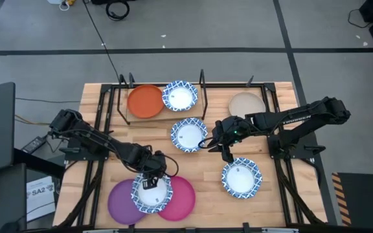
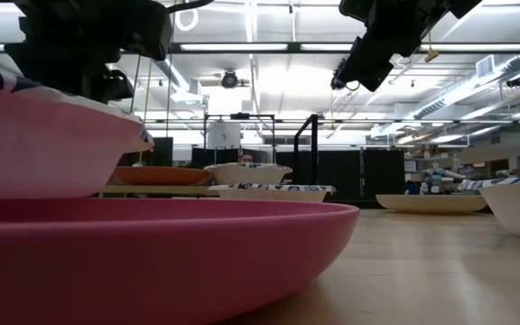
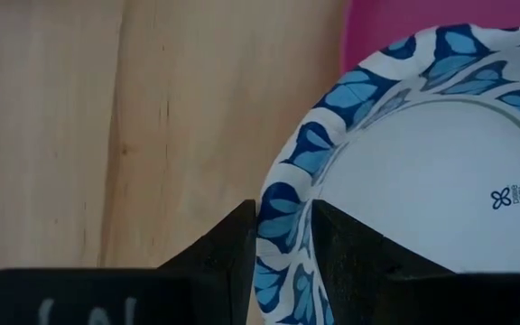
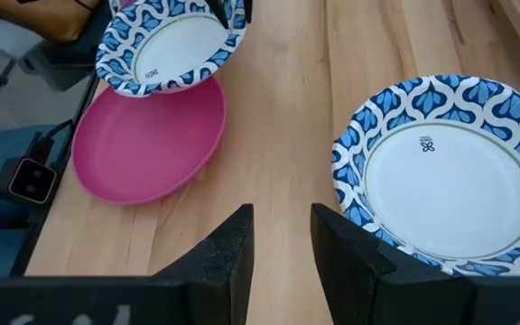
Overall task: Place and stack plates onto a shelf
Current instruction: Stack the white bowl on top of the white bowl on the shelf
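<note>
Four patterned plates: one on the shelf (image 1: 149,119), beside the orange plate (image 1: 146,101); one mid-counter; one near right; one near left.
Near-left plate (image 1: 151,192): resting on the pink plate (image 1: 181,199) and purple plate (image 1: 120,202).
Left gripper (image 3: 283,226): fingers parted around the near-left plate's rim.
Right gripper (image 1: 227,153): fingers parted, empty, above the counter (image 1: 203,178) between the middle plate (image 1: 189,135) and near-right plate (image 1: 241,178).
Beige plate (image 1: 246,103): far right.

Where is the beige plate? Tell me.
High view: the beige plate lies at the table's back right, right of the shelf, behind the right arm.
</note>
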